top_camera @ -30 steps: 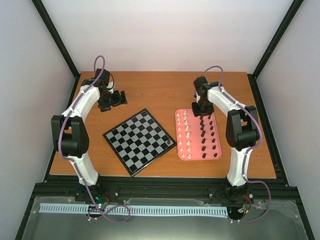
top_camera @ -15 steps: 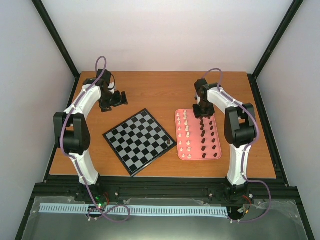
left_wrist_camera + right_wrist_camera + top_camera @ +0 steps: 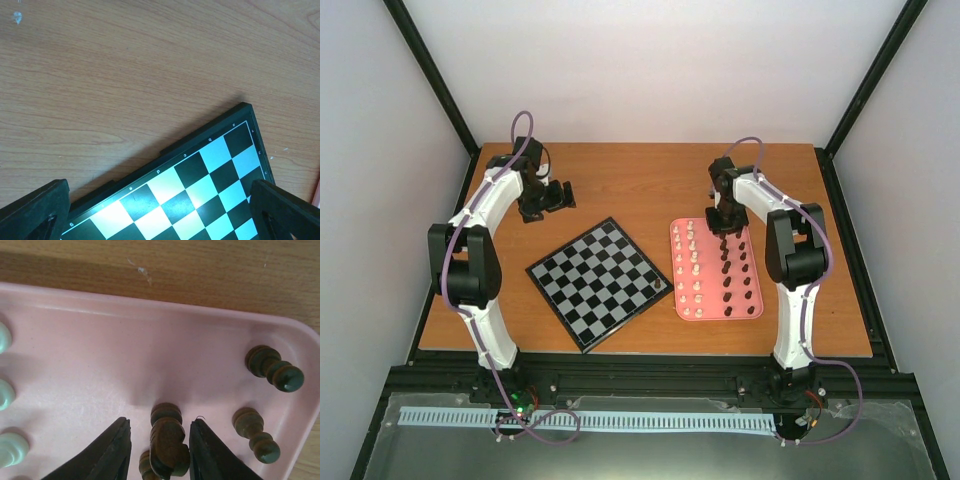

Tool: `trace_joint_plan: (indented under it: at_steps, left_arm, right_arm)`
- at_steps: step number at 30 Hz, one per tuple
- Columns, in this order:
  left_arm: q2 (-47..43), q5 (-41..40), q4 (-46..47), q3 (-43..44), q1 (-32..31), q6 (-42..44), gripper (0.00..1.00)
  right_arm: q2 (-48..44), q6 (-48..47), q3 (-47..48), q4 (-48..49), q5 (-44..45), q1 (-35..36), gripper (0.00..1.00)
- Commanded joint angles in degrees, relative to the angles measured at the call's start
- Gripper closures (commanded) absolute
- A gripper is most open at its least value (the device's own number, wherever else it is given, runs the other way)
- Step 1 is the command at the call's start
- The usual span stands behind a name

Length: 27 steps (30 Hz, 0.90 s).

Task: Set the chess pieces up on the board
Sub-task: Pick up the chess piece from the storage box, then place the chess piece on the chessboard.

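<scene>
The board (image 3: 600,283) lies turned like a diamond at the table's middle, with one dark piece (image 3: 658,284) near its right corner. The other chess pieces stand in rows on the pink tray (image 3: 712,272), cream on the left and dark brown on the right. My right gripper (image 3: 722,222) hangs over the tray's far end. In the right wrist view its jaws (image 3: 160,422) straddle a dark brown knight (image 3: 167,445), with slim gaps still showing on both sides. My left gripper (image 3: 558,196) is open over bare wood, left of the board's far corner (image 3: 200,185), holding nothing.
Two more dark pieces (image 3: 274,369) (image 3: 255,435) stand close to the right of the straddled knight, near the tray's corner rim (image 3: 305,390). Cream pieces (image 3: 5,392) line the left edge of the right wrist view. Bare wood (image 3: 125,75) surrounds board and tray.
The right gripper's jaws have narrowed around the dark knight on the tray. The right arm has shifted only slightly; the left arm is unchanged.
</scene>
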Motion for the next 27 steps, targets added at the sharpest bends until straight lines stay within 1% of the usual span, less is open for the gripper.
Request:
trace_joint_plan:
  at_steps: [1, 3, 5, 7, 13, 19, 22, 25, 27]
  left_arm:
    - [1.0, 0.1, -1.0, 2.7, 0.0, -0.1, 0.00]
    - [1.1, 0.2, -1.0, 2.7, 0.0, -0.1, 0.00]
    - [1.2, 0.2, -1.0, 2.8, 0.0, -0.1, 0.00]
    - [1.3, 0.3, -1.0, 2.8, -0.1, -0.2, 0.00]
    - [1.2, 0.4, -1.0, 2.8, 0.0, -0.2, 0.00]
    - [1.0, 0.1, -1.0, 2.9, -0.1, -0.1, 0.00]
    - [0.9, 0.0, -1.0, 3.3, -0.1, -0.1, 0.00]
    - [0.9, -0.4, -1.2, 3.7, 0.0, 0.0, 0.00]
    - [0.8, -1.1, -1.4, 3.9, -0.1, 0.2, 0.00]
  right_arm:
    - [1.0, -0.7, 1.7, 0.2, -0.2, -0.4, 0.66]
    - [1.2, -0.7, 1.8, 0.0, 0.1, -0.4, 0.68]
    - [1.5, -0.6, 2.0, -0.5, 0.5, -0.4, 0.73]
    - [1.6, -0.5, 2.2, -0.8, 0.9, -0.4, 0.77]
    - [1.0, -0.4, 2.6, -1.5, 1.3, -0.4, 0.96]
    - [-3.1, -0.8, 5.8, -2.2, -2.1, -0.3, 0.97]
    - [-6.2, -0.9, 7.5, -4.1, -4.7, 1.6, 0.97]
    - [-9.7, -0.3, 7.0, -5.4, -7.2, 6.3, 0.97]
    - [-11.7, 0.6, 5.4, -5.5, -8.9, 11.6, 0.97]
